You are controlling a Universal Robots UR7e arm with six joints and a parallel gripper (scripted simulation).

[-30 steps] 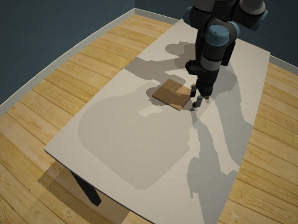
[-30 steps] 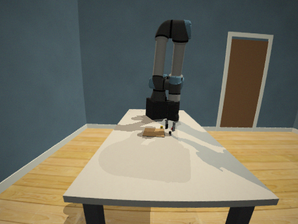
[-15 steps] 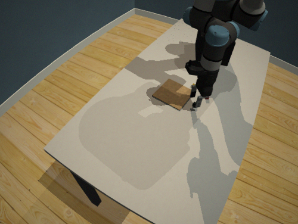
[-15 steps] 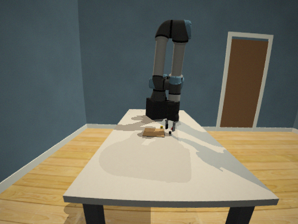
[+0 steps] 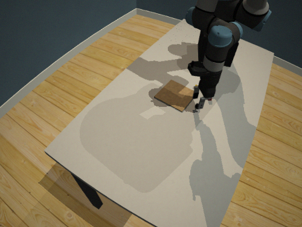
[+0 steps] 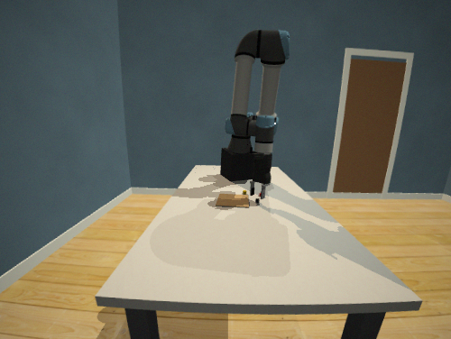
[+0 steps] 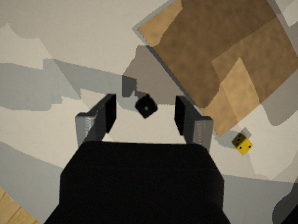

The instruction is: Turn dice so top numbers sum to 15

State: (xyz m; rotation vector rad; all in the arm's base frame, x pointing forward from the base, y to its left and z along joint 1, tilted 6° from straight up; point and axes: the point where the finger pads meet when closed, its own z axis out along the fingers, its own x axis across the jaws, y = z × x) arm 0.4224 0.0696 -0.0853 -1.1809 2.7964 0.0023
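the brown mat (image 5: 174, 95) (image 6: 233, 200) (image 7: 200, 40) lies flat on the table (image 5: 136, 151) (image 6: 216, 288) (image 7: 60, 25), and all three dice are off it. the yellow die (image 6: 244, 192) (image 7: 242, 144) sits just beside one edge, the black die (image 5: 197, 106) (image 6: 257, 201) (image 7: 146, 106) near another. the red die (image 5: 210, 99) is partly hidden by the gripper (image 5: 198, 98) (image 6: 258, 191) (image 7: 145, 115); its top number can't be read. the jaws are spread wide and grip nothing; in the wrist view the black die shows between the fingers, apart from both, a single pip facing up.

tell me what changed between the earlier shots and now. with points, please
Nothing has visibly moved, and nothing was taken hold of or let go. The gripper (image 5: 197, 101) (image 6: 257, 194) (image 7: 145, 107) is open, in the same place over the black die (image 5: 196, 106) (image 6: 257, 201) (image 7: 146, 106). The mat (image 5: 173, 95) (image 6: 232, 200) (image 7: 200, 50) and yellow die (image 6: 244, 192) (image 7: 242, 144) look unmoved too.
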